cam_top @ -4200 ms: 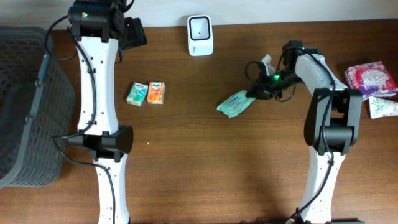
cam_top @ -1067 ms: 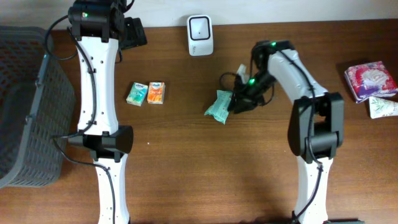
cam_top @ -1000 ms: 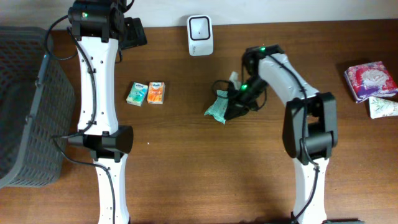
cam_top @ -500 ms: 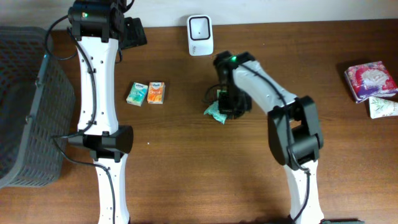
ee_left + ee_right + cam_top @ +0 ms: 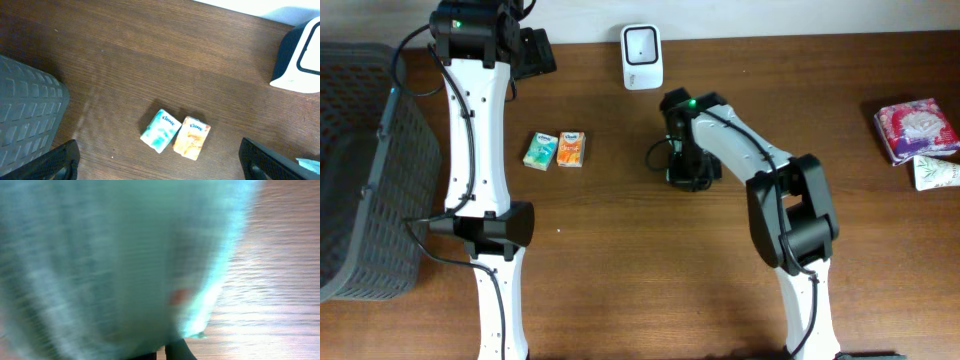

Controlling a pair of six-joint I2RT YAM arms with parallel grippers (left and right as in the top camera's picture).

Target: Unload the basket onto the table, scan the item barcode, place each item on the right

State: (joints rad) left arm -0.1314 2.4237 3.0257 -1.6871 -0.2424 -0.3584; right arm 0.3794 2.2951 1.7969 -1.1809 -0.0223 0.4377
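Overhead, above the worktop [image 5: 620, 280], the right gripper [image 5: 688, 168], clamped on the teal packet [image 5: 115, 265], is down low near the middle, still short of the scanner [image 5: 642, 44] at the far edge; next, the barcode likely needs turning toward its window, while the left gripper [image 5: 165, 160] gapes idle.

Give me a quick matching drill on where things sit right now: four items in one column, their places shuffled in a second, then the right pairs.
Things:
1. white scanner
2. grey basket
3. orange tissue pack
4. pink packet

Places, as seen from overhead:
A. far right
B. at the back, near the middle
C. far left
D. right beside the teal tissue pack, left of centre

Pairs: 1-B, 2-C, 3-D, 4-A
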